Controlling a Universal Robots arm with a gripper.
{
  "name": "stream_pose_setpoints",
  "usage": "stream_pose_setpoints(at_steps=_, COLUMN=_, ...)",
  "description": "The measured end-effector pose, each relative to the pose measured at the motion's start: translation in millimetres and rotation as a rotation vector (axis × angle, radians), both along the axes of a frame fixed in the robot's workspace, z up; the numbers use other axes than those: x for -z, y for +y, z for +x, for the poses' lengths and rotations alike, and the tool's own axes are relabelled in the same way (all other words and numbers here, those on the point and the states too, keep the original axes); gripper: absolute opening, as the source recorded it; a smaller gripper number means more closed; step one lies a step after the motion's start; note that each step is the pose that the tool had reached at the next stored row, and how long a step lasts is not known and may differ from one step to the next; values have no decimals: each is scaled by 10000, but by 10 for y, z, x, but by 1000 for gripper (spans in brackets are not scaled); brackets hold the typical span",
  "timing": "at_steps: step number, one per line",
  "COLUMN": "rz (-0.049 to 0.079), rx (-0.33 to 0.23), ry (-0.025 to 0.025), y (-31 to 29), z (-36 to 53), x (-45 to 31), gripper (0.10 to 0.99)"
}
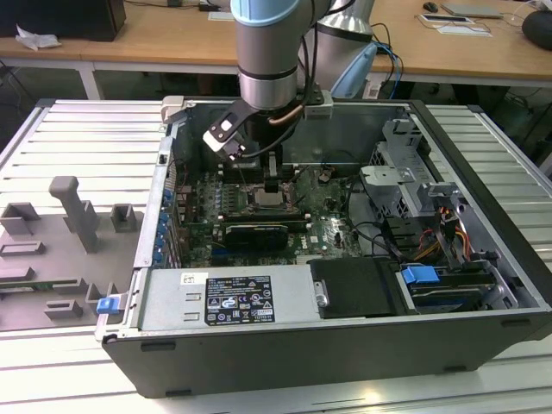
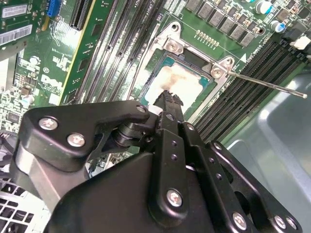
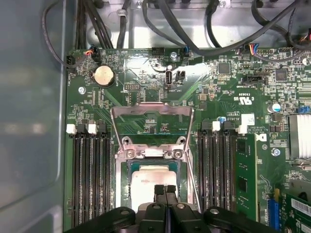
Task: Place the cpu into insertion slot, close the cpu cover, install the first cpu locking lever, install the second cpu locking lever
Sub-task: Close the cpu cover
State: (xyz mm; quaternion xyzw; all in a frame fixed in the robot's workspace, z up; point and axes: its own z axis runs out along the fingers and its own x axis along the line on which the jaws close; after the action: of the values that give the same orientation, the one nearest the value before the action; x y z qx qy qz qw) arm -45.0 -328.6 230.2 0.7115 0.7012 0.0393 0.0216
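While the arm point(image 1: 267, 52) reaches down, its closed tool point(image 3: 164, 188) sits over the cpu point(image 3: 145, 180).

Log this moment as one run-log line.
hand: shut, tips over cpu | cpu: in insertion slot | cpu cover: open, swung back | locking lever: unlatched, sticking out

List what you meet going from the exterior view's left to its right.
grey fixture blocks → blue clips on the case wall → gripper at the cpu → blue tab
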Motion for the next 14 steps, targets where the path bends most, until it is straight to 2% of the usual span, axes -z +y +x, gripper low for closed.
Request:
stream_pose_setpoints(at_steps=5, rz=2, rx=10, ry=-1, y=0, z=0, x=-89, gripper=106)
stream_pose_setpoints(at_steps=7, rz=0, rx=11, ry=0, y=-1, z=2, x=-90, gripper=106)
stream_pose_setpoints(at_steps=10, rz=-2, rx=11, ry=16, y=-1, z=61, x=-90, gripper=106)
stream_pose_setpoints(at_steps=14, rz=-2, rx=11, ry=77, y=-1, z=167, x=-90, gripper=106)
